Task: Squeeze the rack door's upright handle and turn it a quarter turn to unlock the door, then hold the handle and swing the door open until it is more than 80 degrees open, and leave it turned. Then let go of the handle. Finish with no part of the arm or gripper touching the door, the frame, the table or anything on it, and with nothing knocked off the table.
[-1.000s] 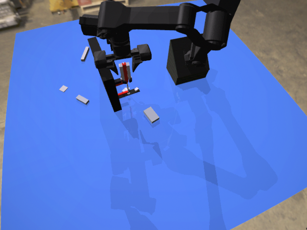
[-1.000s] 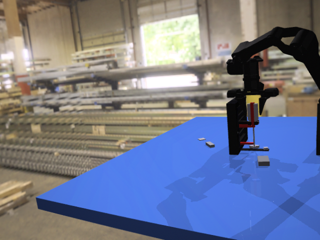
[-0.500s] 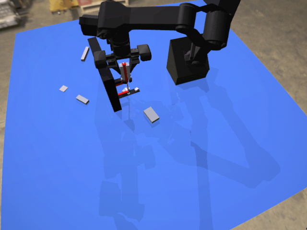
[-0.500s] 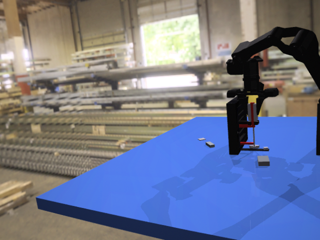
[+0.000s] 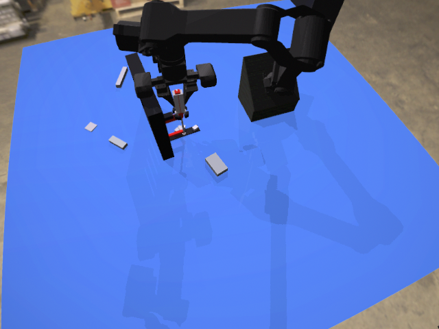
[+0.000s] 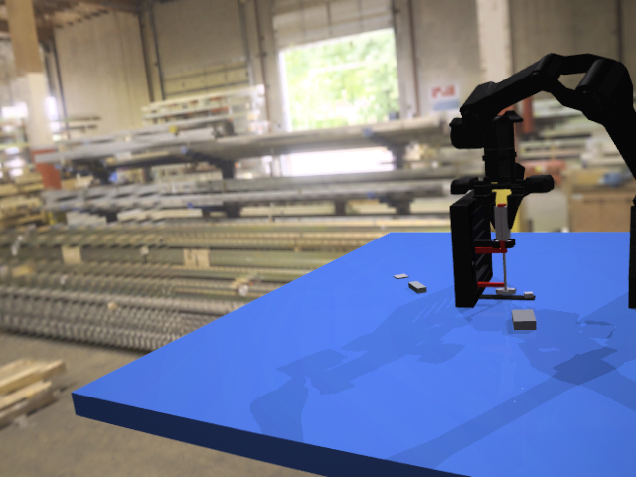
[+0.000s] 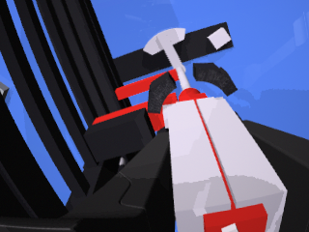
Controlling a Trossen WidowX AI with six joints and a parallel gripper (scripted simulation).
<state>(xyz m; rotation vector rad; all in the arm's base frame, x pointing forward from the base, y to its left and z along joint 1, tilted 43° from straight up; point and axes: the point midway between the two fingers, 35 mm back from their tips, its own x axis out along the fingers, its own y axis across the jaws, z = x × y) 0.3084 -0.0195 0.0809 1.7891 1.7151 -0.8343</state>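
Observation:
The upright handle (image 5: 179,101) (image 6: 502,222) (image 7: 198,159) is pale grey with red at its top and a thin red line between its halves. My gripper (image 5: 179,107) (image 6: 502,229) (image 7: 204,138) points down and is shut on the handle, one finger on each side. A thin rod (image 7: 175,60) runs down from the handle to a curved pale foot. Red brackets (image 6: 490,250) (image 7: 145,84) join the handle to the black slatted rack panel (image 5: 156,120) (image 6: 463,256). No door gap shows; my arm hides part of the panel's top.
A low black bar (image 5: 191,131) (image 6: 521,297) (image 7: 198,47) juts from the panel's foot, bearing a small white block (image 7: 219,39). Grey blocks (image 5: 216,164) (image 5: 117,141) (image 5: 90,126) (image 5: 121,77) lie around the rack. A dark pedestal (image 5: 273,95) stands right of it.

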